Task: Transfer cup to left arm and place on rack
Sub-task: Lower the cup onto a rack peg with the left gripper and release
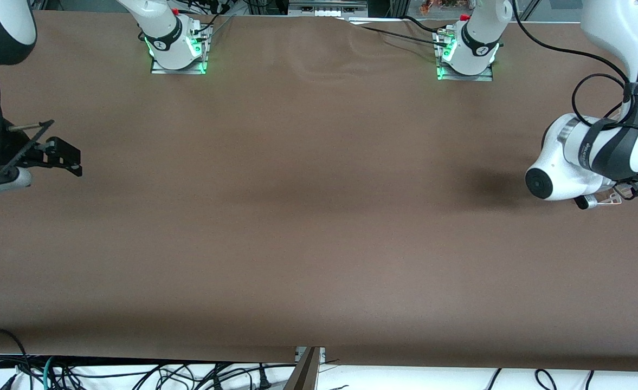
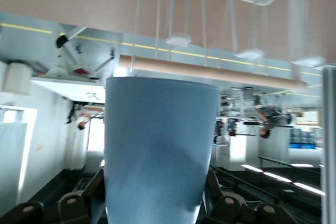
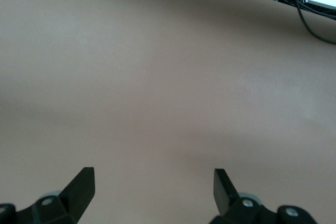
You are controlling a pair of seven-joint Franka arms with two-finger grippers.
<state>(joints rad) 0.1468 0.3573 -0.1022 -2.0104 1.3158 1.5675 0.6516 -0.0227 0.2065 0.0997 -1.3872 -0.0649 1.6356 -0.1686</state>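
The left end effector point(image 2: 157, 211) pinches the light-blue cup point(image 2: 160, 148) between its fingers, facing the white wire rack point(image 2: 210, 3) and its wooden dowel point(image 2: 210, 72), at the left arm's end of the tabletop point(image 1: 319, 216). The handover looks done, and only the placing on the rack is left. The right end effector point(image 3: 152, 182) waits, fingers spread and holding nothing, over bare tabletop at the right arm's end.

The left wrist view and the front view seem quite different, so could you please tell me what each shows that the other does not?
Only the left wrist view shows the cup held in the left claw, with the rack and its dowel close by it. Only the front view shows both arm bases, the right claw open over the table's right-arm end, and the left arm's wrist at the table's other end. Both share the brown table.
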